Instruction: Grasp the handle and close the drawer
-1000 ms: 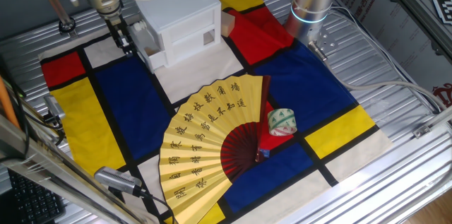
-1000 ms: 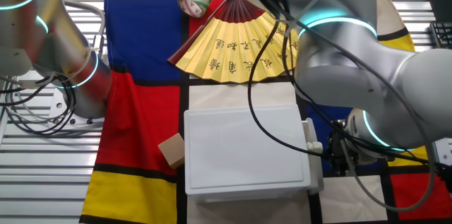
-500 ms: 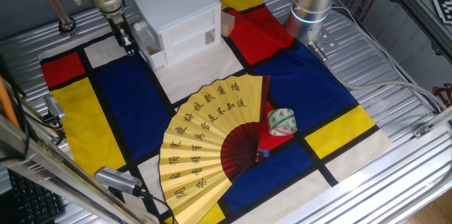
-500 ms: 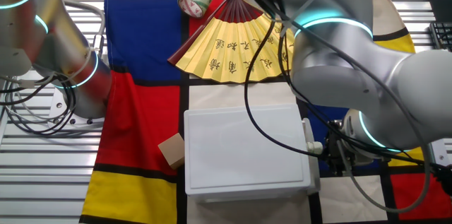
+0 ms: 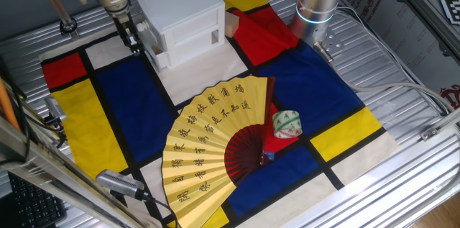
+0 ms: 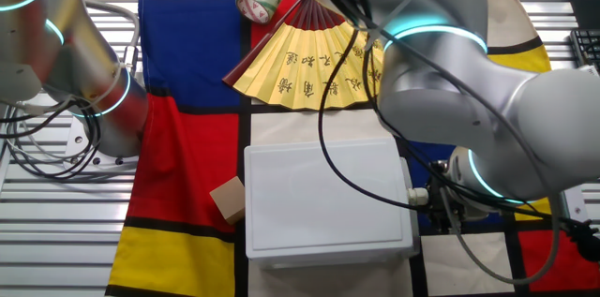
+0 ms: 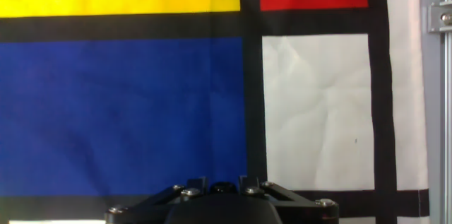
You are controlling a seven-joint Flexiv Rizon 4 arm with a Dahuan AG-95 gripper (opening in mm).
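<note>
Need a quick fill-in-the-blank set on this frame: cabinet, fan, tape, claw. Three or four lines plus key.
1. The open fan with black characters is ____ in colour.
2. The tape roll lies beside the fan's dark ____ inner part.
3. The cabinet is ____ in colour.
4. The claw sits next to the cabinet's protruding ____.

Missing words: yellow; red; white; drawer
</note>
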